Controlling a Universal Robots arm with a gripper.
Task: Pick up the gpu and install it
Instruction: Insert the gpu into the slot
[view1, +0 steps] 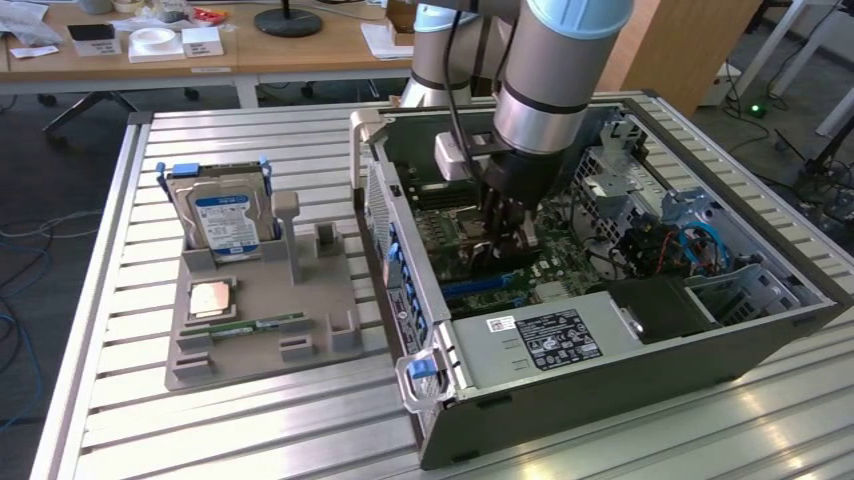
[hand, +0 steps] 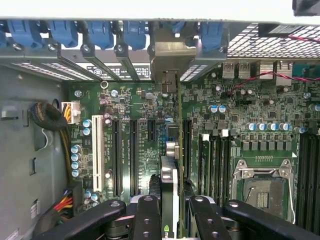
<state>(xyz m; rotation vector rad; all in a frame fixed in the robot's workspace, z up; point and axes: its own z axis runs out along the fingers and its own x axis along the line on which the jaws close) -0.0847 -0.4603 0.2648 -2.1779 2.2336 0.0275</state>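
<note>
gpu (hand: 169, 175): edge-on in wrist view. Thin black card, upright over the mobo slots, silver bracket end up by the case's rear slot row.
gripper (hand: 173, 202): black fingers clamped on the gpu, one each side. In ext view I've got it (view1: 505, 235) low inside the case.
mobo (hand: 135, 105): green, w/ long black slots, one white slot and a bare CPU socket (hand: 262, 187) in a metal frame.
case (view1: 587, 385): grey metal tower lying on its side, open on top.
table (view1: 240, 420): ribbed aluminium slats, matte.
tray (view1: 247, 355): grey moulded, on ext view's left of case, apart from it. Holds a hard drive (view1: 223, 222) upright and a green memory stick (view1: 260, 325) lying flat.
room: wooden desk (view1: 294, 55) behind the table.
unclear: can't tell if the card's edge is seated. Fingers + card body hide that contact.
</note>
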